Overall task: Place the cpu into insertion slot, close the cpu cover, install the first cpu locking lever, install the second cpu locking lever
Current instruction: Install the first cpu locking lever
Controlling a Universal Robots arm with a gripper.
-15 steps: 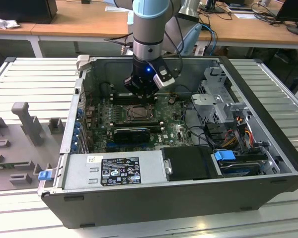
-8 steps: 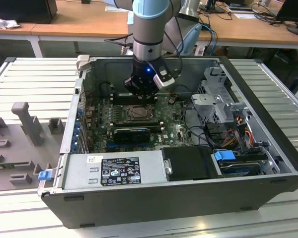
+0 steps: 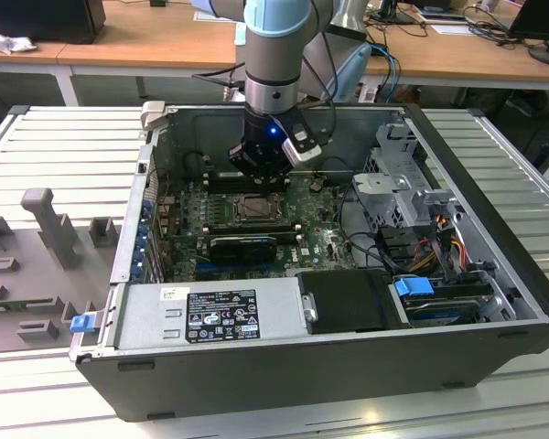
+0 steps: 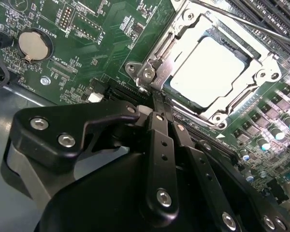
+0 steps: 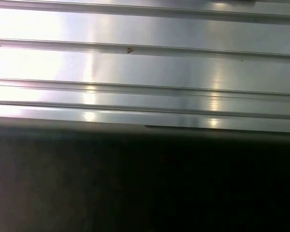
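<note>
One gripper (image 4: 165, 113), fingers pressed together, hovers beside the cpu (image 4: 209, 71).
The cpu lies seated under its cpu cover (image 4: 160, 65).

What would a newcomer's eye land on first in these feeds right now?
Probably the arm reaching down into the open computer case, its pincer just above the insertion slot. In the second wrist view, the pale cpu sits in the socket with the cpu cover framing it.

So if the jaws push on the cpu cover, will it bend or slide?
The cpu cover looks like thin sheet metal, so probably springy rather than stiff. It appears pinned at its corners around the cpu, so likely pivots, not slides. Its bare metal may be slippery.
</note>
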